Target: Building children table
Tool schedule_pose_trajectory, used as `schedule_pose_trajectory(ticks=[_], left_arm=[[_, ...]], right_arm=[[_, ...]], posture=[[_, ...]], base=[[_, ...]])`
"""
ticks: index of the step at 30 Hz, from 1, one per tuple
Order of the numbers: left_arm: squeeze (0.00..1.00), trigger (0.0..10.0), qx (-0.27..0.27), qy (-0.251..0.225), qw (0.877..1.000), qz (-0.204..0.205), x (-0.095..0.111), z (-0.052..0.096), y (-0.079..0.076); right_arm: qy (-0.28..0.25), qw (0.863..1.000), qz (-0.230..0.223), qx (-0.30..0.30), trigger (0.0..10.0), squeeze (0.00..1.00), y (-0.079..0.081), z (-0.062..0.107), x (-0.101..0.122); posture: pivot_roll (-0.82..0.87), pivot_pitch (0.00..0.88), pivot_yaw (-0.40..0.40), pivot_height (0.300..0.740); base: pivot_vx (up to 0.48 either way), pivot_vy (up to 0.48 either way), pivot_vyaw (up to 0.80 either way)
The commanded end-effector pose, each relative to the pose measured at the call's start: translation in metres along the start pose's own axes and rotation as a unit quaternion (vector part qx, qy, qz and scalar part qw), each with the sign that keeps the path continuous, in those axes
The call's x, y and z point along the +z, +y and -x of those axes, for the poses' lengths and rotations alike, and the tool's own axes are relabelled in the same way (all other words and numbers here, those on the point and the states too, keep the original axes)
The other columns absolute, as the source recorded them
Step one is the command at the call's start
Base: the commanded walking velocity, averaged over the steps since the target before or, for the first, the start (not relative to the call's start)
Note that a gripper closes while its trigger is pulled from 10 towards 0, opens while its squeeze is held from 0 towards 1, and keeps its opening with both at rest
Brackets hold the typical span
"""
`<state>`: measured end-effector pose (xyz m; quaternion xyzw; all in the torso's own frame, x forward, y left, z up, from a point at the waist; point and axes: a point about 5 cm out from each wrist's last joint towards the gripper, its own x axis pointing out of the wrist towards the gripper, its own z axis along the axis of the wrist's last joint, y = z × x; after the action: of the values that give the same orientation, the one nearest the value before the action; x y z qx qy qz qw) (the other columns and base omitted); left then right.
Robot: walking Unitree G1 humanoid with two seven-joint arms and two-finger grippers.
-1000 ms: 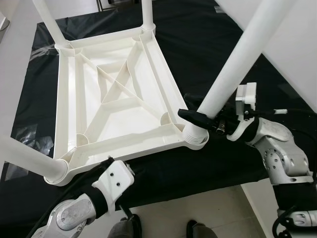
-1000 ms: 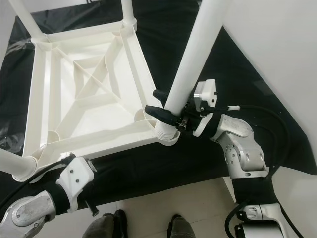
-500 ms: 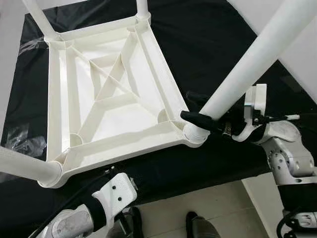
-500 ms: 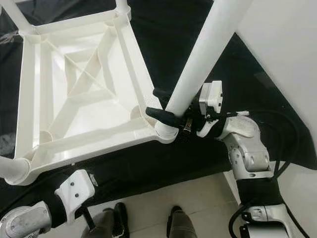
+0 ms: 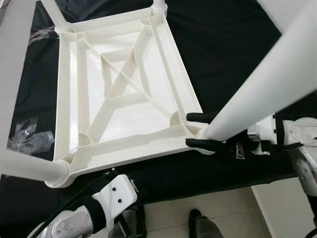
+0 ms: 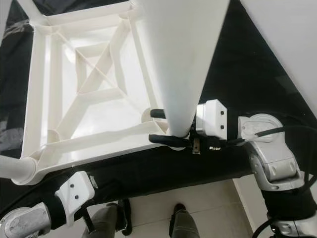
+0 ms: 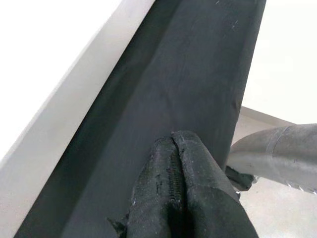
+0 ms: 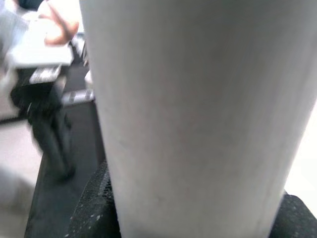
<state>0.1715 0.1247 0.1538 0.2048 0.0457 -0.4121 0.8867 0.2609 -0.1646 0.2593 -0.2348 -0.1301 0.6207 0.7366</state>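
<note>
A: Where does the white children's table [image 5: 124, 94] lie?
B: Upside down on the black-covered tabletop [image 5: 223, 54], spanning the upper left and centre of the head views, its near edge close to the cloth's front edge.

A: And the right gripper [image 5: 200, 130]?
B: At right centre, its fingers [image 5: 205, 144] clasp the base of the near-right leg [image 5: 262, 94] at the corner socket.

A: The left gripper [image 7: 176, 198]?
B: Low at lower left, just above the tabletop near its front edge, fingers pressed together on nothing.
</note>
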Motion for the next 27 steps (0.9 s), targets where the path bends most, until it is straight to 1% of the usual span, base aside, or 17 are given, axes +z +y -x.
schedule_pose_trajectory(ticks=[1, 2, 3, 4, 6, 7, 9, 10, 12, 16, 19, 21, 23, 24, 25, 26, 27], left_arm=[[0.0, 10.0, -0.012, 0.016, 1.0, 0.013, -0.006, 0.0, -0.006], [0.0, 10.0, -0.011, 0.016, 1.0, 0.013, -0.006, 0.0, -0.006], [0.0, 10.0, -0.011, 0.016, 1.0, 0.013, -0.006, 0.0, -0.006], [0.0, 10.0, -0.01, 0.016, 1.0, 0.013, -0.007, 0.0, -0.006], [0.0, 10.0, -0.009, 0.015, 1.0, 0.013, -0.007, -0.001, -0.006], [0.0, 10.0, -0.008, 0.015, 1.0, 0.012, -0.007, -0.001, -0.006], [0.0, 10.0, -0.008, 0.015, 1.0, 0.012, -0.007, -0.001, -0.006], [0.0, 10.0, -0.008, 0.015, 1.0, 0.012, -0.007, -0.001, -0.006], [0.0, 10.0, -0.008, 0.015, 1.0, 0.012, -0.007, -0.001, -0.006], [0.0, 10.0, -0.008, 0.016, 1.0, 0.011, -0.007, -0.001, -0.006], [0.0, 10.0, -0.01, 0.017, 1.0, 0.011, -0.007, -0.002, -0.006], [0.0, 10.0, -0.01, 0.017, 1.0, 0.011, -0.007, -0.002, -0.006], [0.0, 10.0, -0.011, 0.018, 1.0, 0.01, -0.008, -0.002, -0.006], [0.0, 10.0, -0.011, 0.018, 1.0, 0.01, -0.008, -0.002, -0.006], [0.0, 10.0, -0.012, 0.02, 1.0, 0.007, -0.009, -0.001, -0.006], [0.0, 10.0, -0.01, 0.021, 1.0, 0.008, -0.009, 0.0, -0.006], [0.0, 10.0, -0.009, 0.021, 1.0, 0.009, -0.009, 0.001, -0.006]], right_arm=[[0.02, 0.997, -0.078, 0.016, 10.0, 0.0, 0.012, -0.006, -0.025], [0.01, 0.996, -0.091, -0.016, 10.0, 0.0, 0.005, -0.007, -0.027], [0.01, 0.996, -0.091, -0.016, 10.0, 0.0, 0.005, -0.007, -0.027], [0.004, 0.994, -0.105, -0.042, 10.0, 0.0, 0.0, -0.007, -0.029], [0.005, 0.985, -0.136, -0.104, 10.0, 0.0, -0.009, -0.006, -0.038], [0.014, 0.978, -0.151, -0.146, 10.0, 0.0, -0.012, -0.005, -0.045], [0.017, 0.975, -0.156, -0.158, 10.0, 0.0, -0.013, -0.004, -0.047], [0.024, 0.971, -0.164, -0.169, 10.0, 0.0, -0.01, -0.004, -0.05], [0.024, 0.971, -0.164, -0.169, 10.0, 0.0, -0.01, -0.004, -0.05], [0.056, 0.957, -0.207, -0.196, 10.0, 0.0, 0.014, -0.011, -0.062], [0.058, 0.952, -0.222, -0.203, 10.0, 0.0, 0.021, -0.013, -0.063], [0.063, 0.948, -0.225, -0.216, 10.0, 0.0, 0.02, -0.011, -0.064], [0.076, 0.933, -0.242, -0.254, 10.0, 0.0, 0.019, -0.01, -0.066], [0.076, 0.933, -0.242, -0.254, 10.0, 0.0, 0.019, -0.01, -0.066], [0.158, 0.87, -0.232, -0.405, 10.0, 0.0, 0.021, -0.006, -0.082], [0.194, 0.798, -0.255, -0.511, 10.0, 0.0, 0.045, -0.004, -0.084], [0.222, 0.733, -0.273, -0.583, 10.0, 0.0, 0.063, 0.002, -0.083]], posture=[[0.07, 0.396, 0.031, 0.74], [0.06, 0.394, 0.024, 0.74], [0.06, 0.394, 0.024, 0.74], [0.06, 0.393, 0.018, 0.74], [0.06, 0.391, 0.016, 0.74], [0.06, 0.392, 0.015, 0.74], [0.06, 0.391, 0.014, 0.74], [0.06, 0.391, 0.015, 0.74], [0.06, 0.391, 0.015, 0.74], [0.05, 0.392, 0.021, 0.74], [0.05, 0.392, 0.024, 0.74], [0.05, 0.391, 0.023, 0.74], [0.05, 0.387, 0.019, 0.74], [0.05, 0.387, 0.019, 0.74], [0.05, 0.384, 0.005, 0.74], [0.05, 0.379, -0.008, 0.74], [0.05, 0.379, -0.008, 0.74]], base=[[0.0, 0.0, 0.0], [0.0, 0.0, 0.0], [0.0, 0.0, 0.0], [0.0, 0.0, 0.0], [0.0, 0.0, 0.0], [0.0, 0.0, 0.0], [0.0, 0.0, 0.0], [0.0, 0.0, 0.0], [0.0, 0.0, 0.0], [0.0, 0.0, 0.0], [0.0, 0.0, 0.0], [0.0, 0.0, 0.0], [0.0, 0.0, 0.0], [0.0, 0.0, 0.0], [0.0, 0.0, 0.0], [0.0, 0.0, 0.0], [0.0, 0.0, 0.0]])
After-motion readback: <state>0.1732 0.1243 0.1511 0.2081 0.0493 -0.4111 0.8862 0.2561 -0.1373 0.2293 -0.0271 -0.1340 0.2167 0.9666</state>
